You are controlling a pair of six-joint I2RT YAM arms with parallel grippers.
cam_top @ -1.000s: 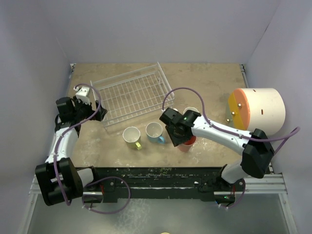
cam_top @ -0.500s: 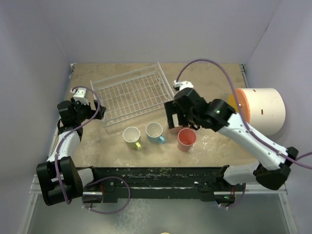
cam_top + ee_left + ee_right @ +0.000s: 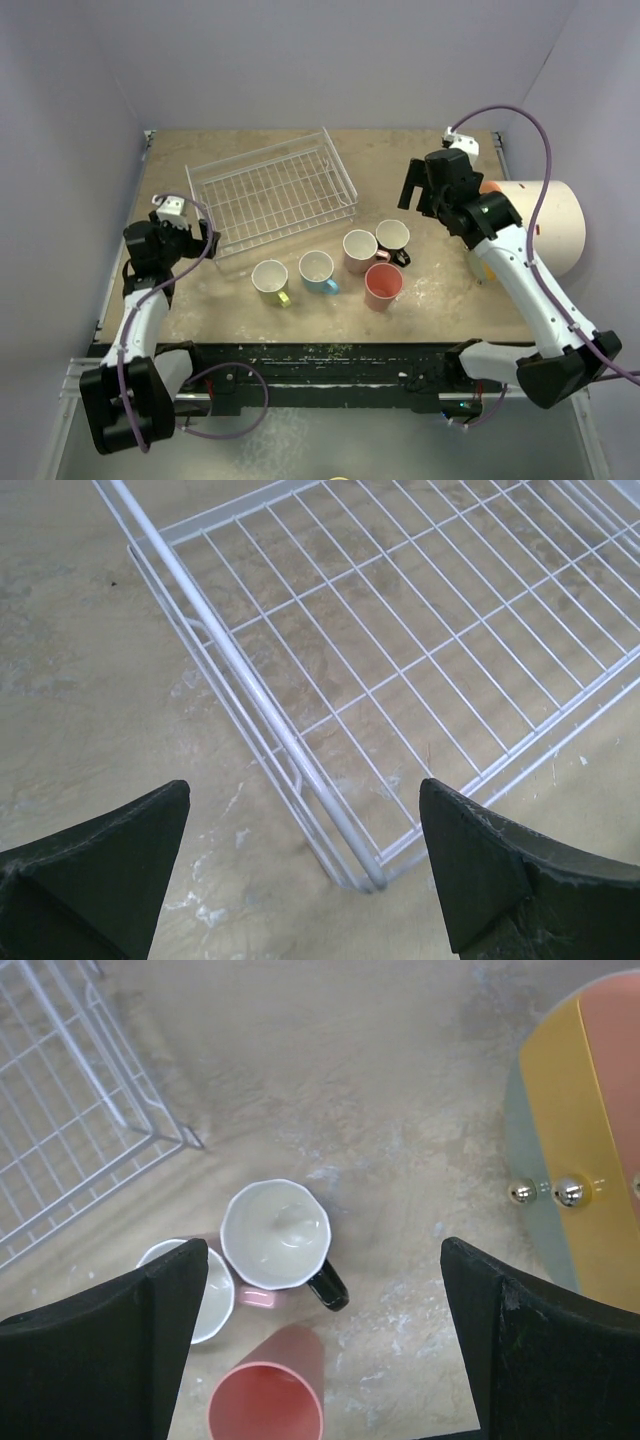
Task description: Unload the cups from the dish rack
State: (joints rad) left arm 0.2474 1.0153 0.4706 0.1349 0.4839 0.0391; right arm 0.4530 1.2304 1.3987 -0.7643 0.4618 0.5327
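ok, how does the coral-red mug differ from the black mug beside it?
Colour: the coral-red mug looks coral inside and out; the black mug has a pale cream inside.
Handle: the black mug's shows, pointing toward the arm bases; none shows on the coral-red mug.
Place: the coral-red mug stands nearer the arm bases than the black mug.
Both stand upright on the table, outside the white wire dish rack.

Two robot arms seen from above. The left arm bends toward nine o'clock, its left gripper (image 3: 207, 236) low, jaws spread wide, holding nothing. The right arm stretches to two o'clock, its right gripper (image 3: 412, 190) raised, aimed downward, jaws wide apart and empty.
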